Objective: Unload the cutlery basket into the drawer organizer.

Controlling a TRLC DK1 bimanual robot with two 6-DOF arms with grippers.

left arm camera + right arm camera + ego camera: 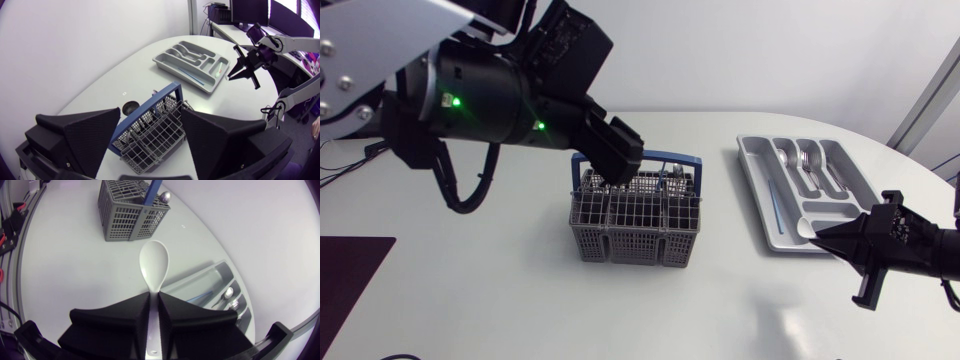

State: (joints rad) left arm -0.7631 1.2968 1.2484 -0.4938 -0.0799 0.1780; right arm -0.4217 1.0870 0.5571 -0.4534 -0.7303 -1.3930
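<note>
Cutlery basket (635, 225), grey mesh with a blue handle (665, 156), sits centre frame in head view on the white table (520, 290). Drawer organizer (760, 190), a grey tray, lies right of centre, well apart from the basket. Metal spoons (802, 160) are in its upper compartments, and a thin pale blue utensil (775, 205) is in the long side slot.

Left gripper (618, 165) comes in from upper left and hangs over the basket's left end. Left wrist view shows its fingers (95, 137) spread wide, with handle and basket between them. Can't tell if they touch.

Right gripper (820, 236) is at lower right, by the organizer's lower end. Its fingers are nearly together, clamped on the handle of a white spoon (154, 262), with the bowl sticking out ahead.

Head view shows only a bit of that spoon's bowl at the tray edge. Right wrist view shows the whole bowl, plus a rounded metal end (165, 196) poking out of the basket by the blue handle.
</note>
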